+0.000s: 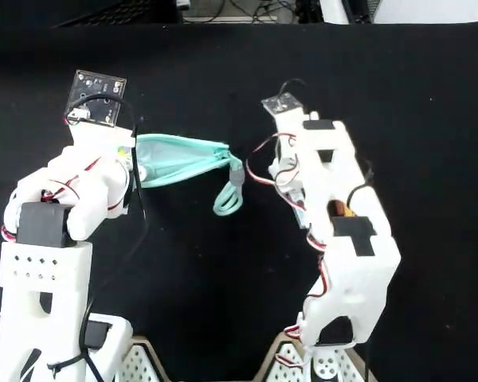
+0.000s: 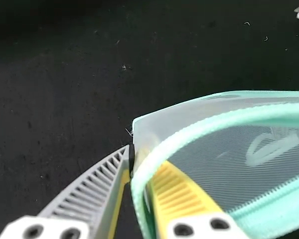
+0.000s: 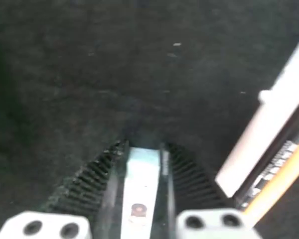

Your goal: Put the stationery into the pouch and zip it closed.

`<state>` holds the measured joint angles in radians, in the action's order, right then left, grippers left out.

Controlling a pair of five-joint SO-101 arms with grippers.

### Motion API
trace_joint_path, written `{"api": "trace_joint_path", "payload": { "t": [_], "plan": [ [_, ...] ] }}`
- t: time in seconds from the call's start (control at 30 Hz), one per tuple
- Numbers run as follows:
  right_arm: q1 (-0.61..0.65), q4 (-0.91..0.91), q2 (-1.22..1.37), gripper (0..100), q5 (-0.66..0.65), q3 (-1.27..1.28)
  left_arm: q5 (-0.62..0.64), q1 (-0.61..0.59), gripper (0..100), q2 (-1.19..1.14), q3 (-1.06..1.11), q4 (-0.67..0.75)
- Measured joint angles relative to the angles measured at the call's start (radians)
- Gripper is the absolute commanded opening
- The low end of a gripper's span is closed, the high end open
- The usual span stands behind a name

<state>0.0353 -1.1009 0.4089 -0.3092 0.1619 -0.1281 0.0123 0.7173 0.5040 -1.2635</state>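
Holding pouch (image 1: 179, 161) by its rim, left gripper (image 2: 133, 158) fingers clamped | right gripper (image 3: 139, 148) fingers pinching pale-green strip | pens (image 3: 269, 117) on tabletop (image 1: 223, 302) | we risk rim slipping, mouth collapsing.

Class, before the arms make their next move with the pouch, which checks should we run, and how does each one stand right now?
1. Left gripper clamps the pouch rim: ok.
2. Pouch mouth open: ok, the zip edges stand apart.
3. Right gripper holds something: ok, shut on a thin pale strip; what it is, cannot tell.
4. All stationery inside: not ok, a white and orange pen lies on the table.
5. Right gripper lined up with the mouth: cannot tell.
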Motion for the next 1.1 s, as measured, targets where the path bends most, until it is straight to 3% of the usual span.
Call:
{"api": "trace_joint_path", "payload": {
  "t": [0.27, 0.53, 0.7, 0.87, 1.1],
  "plan": [
    [-0.034, 0.003, -0.141, 1.2, 0.002, 0.087, 0.0, 0.0, 3, 0.0, 0.0, 0.0],
    [0.003, 0.029, -0.783, 1.2, 0.071, 0.368, 0.0, 0.0, 3, 0.0, 0.0, 0.0],
    [0.157, 0.049, -1.246, 1.2, 0.137, 0.456, 0.002, 0.0, 3, 0.0, 0.002, 0.0],
    [0.359, 0.195, -1.613, 1.2, 0.149, 0.508, -0.005, 0.0, 3, 0.0, 0.002, 0.0],
    [0.574, 0.548, -1.78, 1.2, 0.149, 0.713, -0.006, 0.0, 3, 0.0, 0.002, -0.002]
  ]
}}
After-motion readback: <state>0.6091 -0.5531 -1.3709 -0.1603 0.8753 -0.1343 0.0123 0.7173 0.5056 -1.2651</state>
